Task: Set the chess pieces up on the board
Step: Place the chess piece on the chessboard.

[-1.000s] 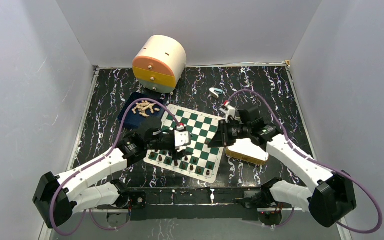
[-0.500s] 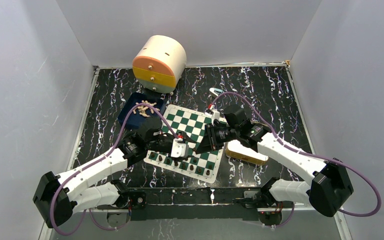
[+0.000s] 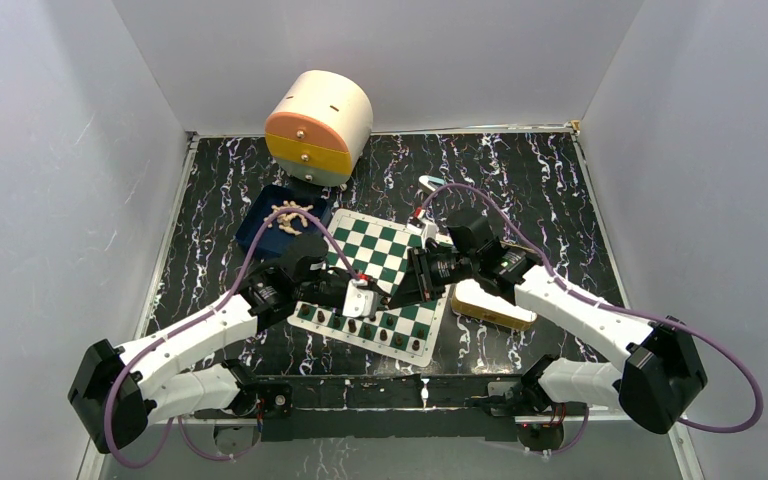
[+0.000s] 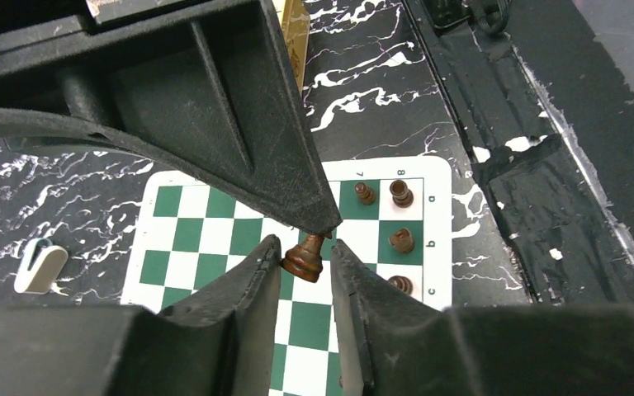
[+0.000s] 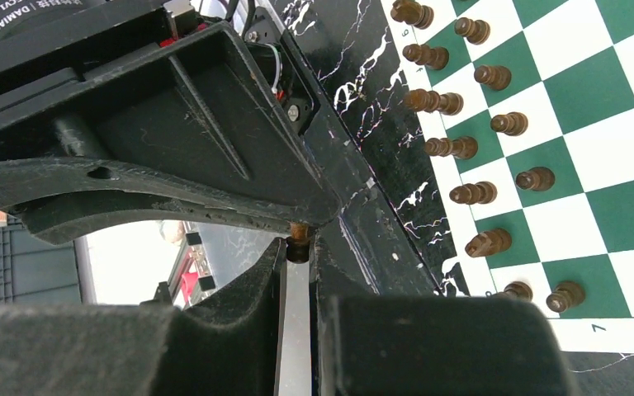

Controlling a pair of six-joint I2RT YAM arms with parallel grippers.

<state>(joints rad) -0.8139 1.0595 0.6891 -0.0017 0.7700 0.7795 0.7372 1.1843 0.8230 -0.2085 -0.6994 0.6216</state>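
A dark brown chess piece [image 4: 305,257] hangs in the air over the board [image 3: 400,250]. My right gripper [image 5: 297,247] is shut on its top, and its black fingers [image 4: 297,198] reach in from above in the left wrist view. My left gripper [image 4: 304,247] has a finger on each side of the piece's base; one finger touches the base and a thin gap shows at the other. Both grippers meet over the board's near half [image 3: 380,298]. Several dark pieces [image 3: 360,325] stand in the board's two near rows. Pale pieces [image 3: 290,218] lie in a blue tray.
The blue tray [image 3: 255,232] sits left of the board's far corner. A round cream and orange drawer cabinet [image 3: 318,127] stands behind it. A wooden box with a white top [image 3: 490,303] lies right of the board. A small white clip [image 3: 430,184] lies beyond it.
My right arm swung left over the board with the dark piece. The left gripper moved in under it and its jaws narrowed around the piece's base.
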